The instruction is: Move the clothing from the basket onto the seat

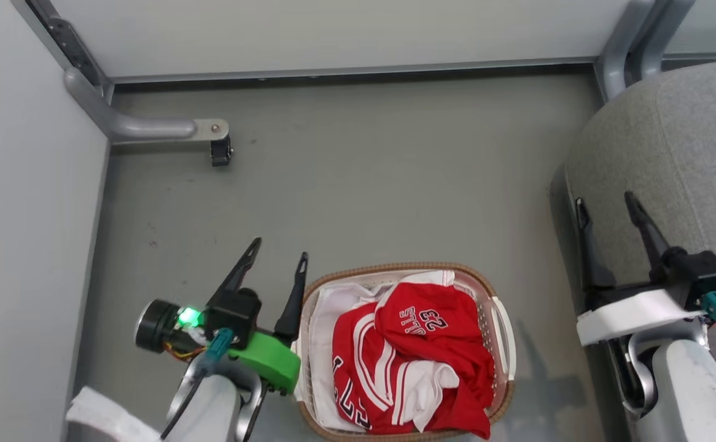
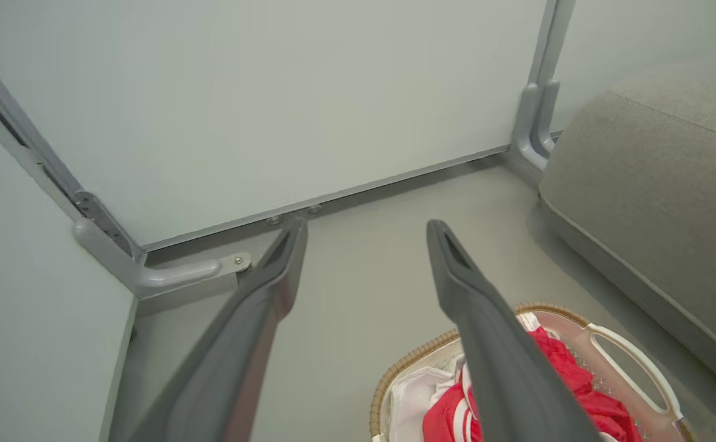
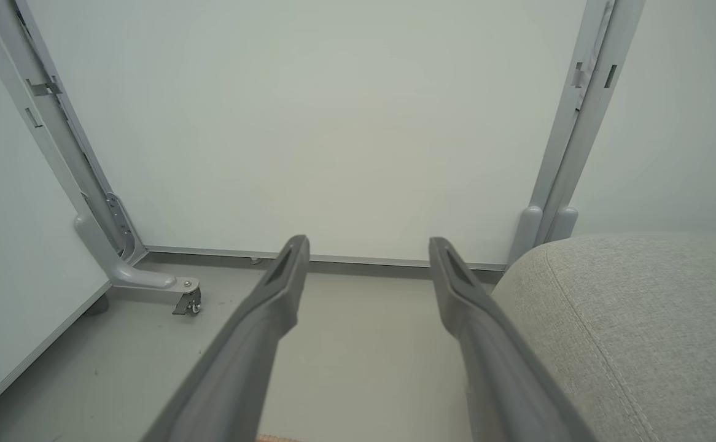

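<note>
Red clothing with white stripes, one piece printed "23", lies heaped in the white basket on the floor at the bottom centre of the head view. The left wrist view catches the basket and red clothing at its lower right. My left gripper hangs open just left of the basket, holding nothing. The grey seat rises at the right, and its cushion shows beside the right fingers. My right gripper stands open over the seat's left edge, empty.
White partition walls close off the back and left. A grey metal foot with a small caster juts onto the floor at the back left. A grey post stands by the seat's far corner. A white liner sheet lines the basket.
</note>
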